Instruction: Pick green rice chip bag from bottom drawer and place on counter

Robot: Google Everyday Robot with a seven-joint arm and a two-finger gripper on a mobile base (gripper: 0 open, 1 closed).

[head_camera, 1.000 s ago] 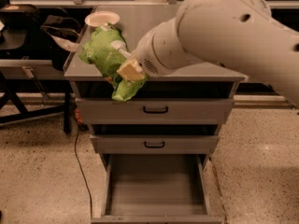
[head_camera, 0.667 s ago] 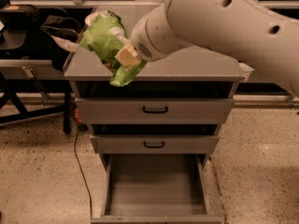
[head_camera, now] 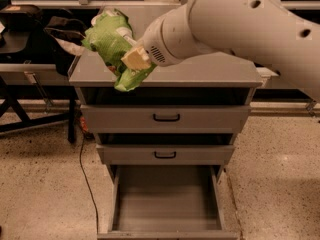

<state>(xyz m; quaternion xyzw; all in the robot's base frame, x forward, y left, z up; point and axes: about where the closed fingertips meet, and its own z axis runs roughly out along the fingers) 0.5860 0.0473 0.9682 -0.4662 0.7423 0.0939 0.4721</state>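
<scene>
The green rice chip bag (head_camera: 111, 46) is crumpled and held in my gripper (head_camera: 131, 49), above the left part of the counter (head_camera: 200, 71). A cream-coloured fingertip (head_camera: 135, 60) presses on the bag's right side. The bag's lower end hangs over the counter's front left edge. The bottom drawer (head_camera: 167, 204) is pulled out and its grey floor is bare. My large white arm (head_camera: 235, 24) reaches in from the upper right.
Two upper drawers with black handles (head_camera: 166, 117) are shut. A dark chair and table legs (head_camera: 30, 84) stand at the left. A black cable (head_camera: 85, 174) runs down the floor left of the cabinet.
My gripper has lifted the bag slightly, still above the counter's left part.
</scene>
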